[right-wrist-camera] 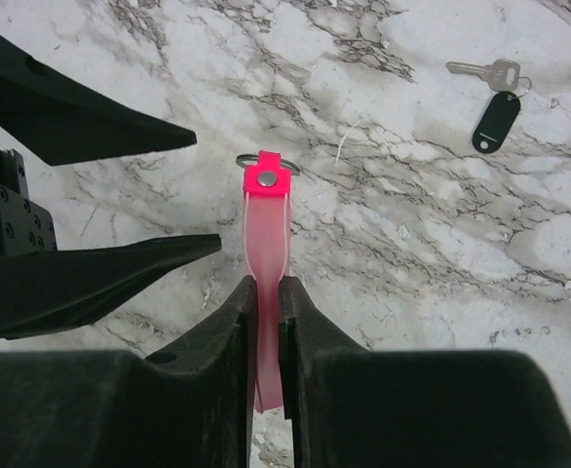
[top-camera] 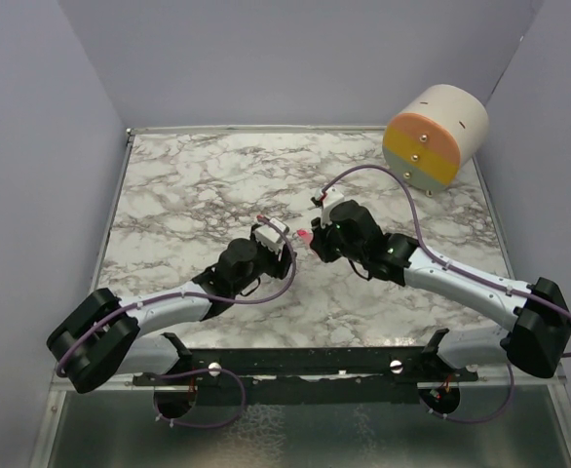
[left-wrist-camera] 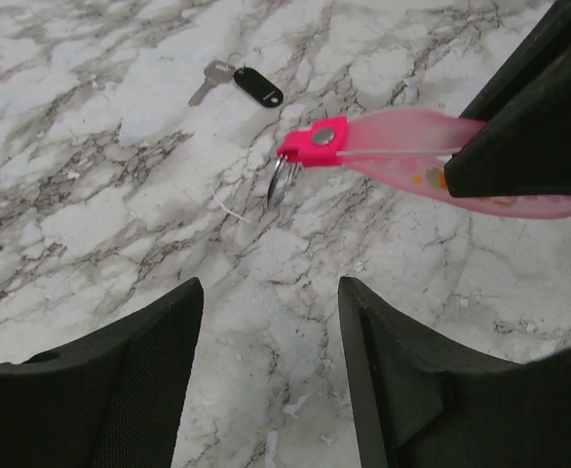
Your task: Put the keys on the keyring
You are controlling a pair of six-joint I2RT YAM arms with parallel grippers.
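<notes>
Keys (left-wrist-camera: 237, 83) on table (left-wrist-camera: 91, 195) beyond keyring (left-wrist-camera: 383, 146) in R claw (right-wrist-camera: 266, 288); drum (top-camera: 437, 136) far-R corner.

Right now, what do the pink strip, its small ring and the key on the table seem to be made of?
The pink strip is likely soft plastic or silicone: it looks translucent and glossy, and light passes through it. The ring looks like thin metal with a silvery glint. The key seems to be grey metal with a dull shine. Its black oval tag looks like smooth plastic, though that is uncertain.
</notes>
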